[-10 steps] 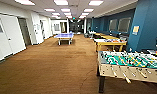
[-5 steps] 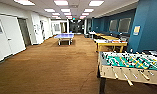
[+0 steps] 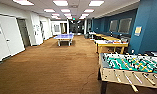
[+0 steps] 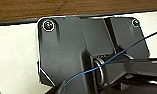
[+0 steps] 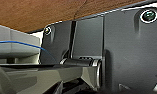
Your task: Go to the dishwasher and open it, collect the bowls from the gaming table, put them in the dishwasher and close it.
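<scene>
The gaming table (image 3: 111, 43), white-topped with a pale yellow edge and legs, stands by the blue right-hand wall, past the foosball table. Small coloured spots lie on its top, too blurred to tell whether they are the bowls. The dishwasher is out of view. Both wrist views show my own dark plate and jointed bar over brown carpet (image 4: 24, 8) and a pale surface (image 4: 16, 55).
A foosball table (image 3: 130, 67) with a green field stands close at front right, its rod handles pointing toward me. Yellow-topped tables (image 3: 107, 38) line the blue wall (image 3: 146, 27). A blue table-tennis table (image 3: 64, 37) stands far ahead. White doors (image 3: 11, 35) run along the left. Brown carpet (image 3: 51, 67) stretches ahead.
</scene>
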